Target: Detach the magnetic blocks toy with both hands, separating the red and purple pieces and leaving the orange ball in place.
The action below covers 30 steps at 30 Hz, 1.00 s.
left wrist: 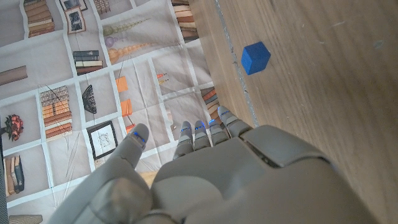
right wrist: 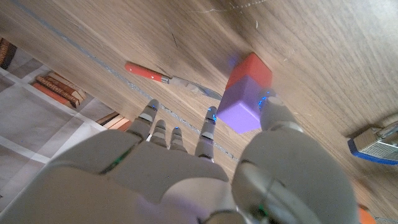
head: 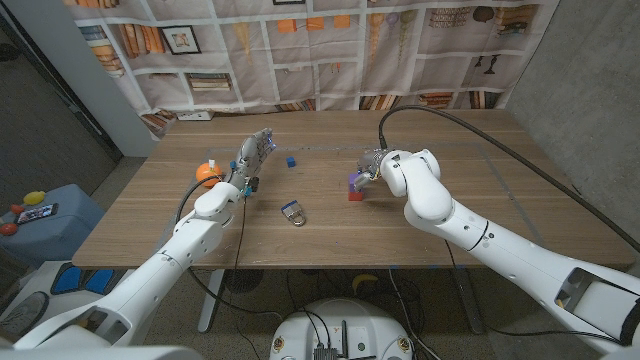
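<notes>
Head view: the purple block (head: 354, 181) sits stacked on the red block (head: 355, 195), and this stacked pair serves as the landmark. It stands on the wooden table (head: 470, 180) just beside the right hand (head: 375, 165), which reaches it from the right. How the fingers lie there is too small to tell. The left hand (head: 255, 152) is well to the left of the pair and raised, fingers apart, holding nothing. The orange ball (head: 207, 172) lies farther left still, beyond that hand. A padlock (head: 294, 213) lies near the pair on its left and closer to the robot, and a small blue cube (head: 291, 160) lies between the left hand and the pair. No container shows on the table.

Left wrist view: the left hand (left wrist: 205, 180) is spread with nothing in it, its fingertips (left wrist: 225, 118) extended toward the table's far edge. The blue cube (left wrist: 255, 57) lies ahead, untouched.

Right wrist view: the right hand (right wrist: 186, 180) is open and holds nothing, the purple block (right wrist: 242, 106) between thumb and fingers. The red block (right wrist: 250, 71) clings to it on the side away from the palm. A red-handled tool (right wrist: 163, 77) lies beyond the pair, and the padlock (right wrist: 376, 143) lies to one side.

The blocks look like small, light, rigid plastic with smooth faces, likely slippery. The magnetic hold probably gives way better to a sideways shear than a straight pull. A sound hold would be on opposite flat faces of each block, with the left hand taking the red one.
</notes>
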Tool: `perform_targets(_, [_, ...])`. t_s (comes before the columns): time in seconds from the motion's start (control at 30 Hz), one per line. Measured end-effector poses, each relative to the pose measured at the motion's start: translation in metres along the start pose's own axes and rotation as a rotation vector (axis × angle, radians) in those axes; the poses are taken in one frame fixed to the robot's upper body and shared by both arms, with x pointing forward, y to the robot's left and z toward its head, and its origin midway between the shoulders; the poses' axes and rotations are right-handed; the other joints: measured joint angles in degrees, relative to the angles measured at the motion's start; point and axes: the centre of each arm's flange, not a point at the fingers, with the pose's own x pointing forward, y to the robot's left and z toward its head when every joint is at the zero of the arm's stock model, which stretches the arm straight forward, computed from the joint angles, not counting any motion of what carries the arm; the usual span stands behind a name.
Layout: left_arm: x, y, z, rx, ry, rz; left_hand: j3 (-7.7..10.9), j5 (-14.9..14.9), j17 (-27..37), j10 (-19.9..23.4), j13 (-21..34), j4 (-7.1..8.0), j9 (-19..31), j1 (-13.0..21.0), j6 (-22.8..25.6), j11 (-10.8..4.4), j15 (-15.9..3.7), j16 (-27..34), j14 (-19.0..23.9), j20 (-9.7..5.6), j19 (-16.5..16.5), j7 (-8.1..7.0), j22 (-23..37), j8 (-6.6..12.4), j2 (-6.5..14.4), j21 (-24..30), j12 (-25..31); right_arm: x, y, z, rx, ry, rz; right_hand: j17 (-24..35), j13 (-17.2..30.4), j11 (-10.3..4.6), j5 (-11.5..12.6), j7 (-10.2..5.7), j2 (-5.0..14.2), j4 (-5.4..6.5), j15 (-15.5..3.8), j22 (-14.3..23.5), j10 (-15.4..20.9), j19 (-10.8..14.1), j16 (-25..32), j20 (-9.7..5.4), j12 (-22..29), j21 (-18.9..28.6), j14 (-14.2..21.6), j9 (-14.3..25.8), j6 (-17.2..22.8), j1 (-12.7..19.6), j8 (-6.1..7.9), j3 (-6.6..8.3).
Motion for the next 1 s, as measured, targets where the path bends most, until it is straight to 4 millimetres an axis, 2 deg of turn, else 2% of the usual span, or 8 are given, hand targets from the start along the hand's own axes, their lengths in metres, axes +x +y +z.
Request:
perform_targets(0.17, [0.0025,-0.0022,-0.0001,0.004,0.003,-0.007,0.00,0.00,0.00,0.00,0.00,0.00,0.00,0.00,0.00,0.00,0.00,0.00,0.00,0.00,0.00,0.00,0.00,0.00,0.00,0.00,0.00,0.0007,0.0009,-0.0001,0.004,-0.006,-0.021,0.00,0.00,-1.00,-0.44,-0.45,0.52,-0.16,-0.35,0.00,1.00,0.62,0.33,-0.21,0.00,0.00,0.54,0.29,1.93,0.78,1.40,0.16])
perform_targets(0.27, [0.0032,-0.0027,-0.0004,0.005,0.005,-0.008,0.00,0.00,0.00,0.00,0.00,0.00,0.00,0.00,0.00,0.00,0.00,0.00,0.00,0.00,0.00,0.00,0.00,0.00,0.00,0.00,0.00,0.0011,0.0023,-0.0007,0.007,-0.007,-0.023,0.00,0.00,-0.70,-0.44,-0.55,0.15,-0.16,-0.36,0.00,1.31,0.82,0.45,-0.41,0.00,0.00,1.15,0.55,2.69,1.17,1.80,0.16])
perform_targets(0.37, [0.0043,-0.0034,-0.0005,0.006,0.007,-0.009,0.00,0.00,0.00,0.00,0.00,0.00,0.00,0.00,0.00,0.00,0.00,0.00,0.00,0.00,0.00,0.00,0.00,0.00,0.00,0.00,0.00,0.0017,0.0026,-0.0009,0.008,-0.010,-0.031,0.00,0.00,-1.05,-0.44,-0.60,0.58,-0.16,-0.66,0.00,1.83,0.84,0.45,-0.43,0.29,0.00,1.45,0.55,3.44,1.62,2.45,0.15])
perform_targets(0.53, [0.0055,-0.0052,-0.0015,0.005,0.010,-0.011,-0.01,-0.41,0.00,0.00,0.00,0.00,0.00,0.00,0.00,0.00,0.00,0.00,0.00,0.00,0.00,0.00,0.00,0.00,0.00,0.00,0.00,0.0026,0.0026,-0.0006,0.014,-0.022,-0.049,0.00,0.00,-1.42,-0.88,-0.96,0.00,0.09,-1.06,0.00,2.64,1.65,0.66,-0.41,0.33,0.00,1.85,0.81,4.77,2.98,3.38,0.40])
perform_targets(0.6, [0.0056,-0.0054,-0.0017,0.005,0.010,-0.010,0.17,-0.40,0.00,0.00,0.00,0.18,0.00,0.00,0.00,0.00,0.00,0.00,0.00,0.00,0.00,0.00,0.00,0.00,0.00,0.00,0.00,0.0030,0.0029,-0.0011,0.017,-0.023,-0.052,0.00,0.00,-1.79,-0.88,-1.26,0.45,0.09,-1.06,0.00,3.01,1.86,0.66,-0.63,0.33,0.00,1.85,1.07,5.07,3.42,3.70,0.40])
perform_targets(0.83, [0.0057,-0.0059,-0.0024,0.005,0.012,-0.005,0.23,-0.40,0.00,0.00,0.00,0.24,0.00,0.00,0.00,0.00,0.00,0.00,0.00,0.21,0.21,0.00,0.00,0.00,0.00,0.00,0.00,0.0038,0.0045,-0.0026,0.019,-0.029,-0.072,0.00,0.00,-2.65,-1.70,-1.95,0.22,-0.09,-1.47,0.00,3.87,2.49,0.89,-1.26,0.33,0.00,2.88,1.45,7.23,5.16,5.20,0.57])
perform_targets(1.0, [0.0062,-0.0061,-0.0027,0.005,0.012,-0.003,0.23,-0.40,0.00,0.20,0.00,0.24,0.00,0.00,-0.01,0.21,0.00,0.00,0.00,0.21,0.21,0.00,0.00,0.00,0.00,0.00,0.00,0.0040,0.0072,-0.0032,0.020,-0.030,-0.078,0.00,0.00,-3.27,-2.16,-2.05,-0.13,-0.16,-2.15,0.00,4.90,2.98,0.89,-1.75,0.32,0.00,3.56,1.87,9.39,6.18,6.80,0.64])
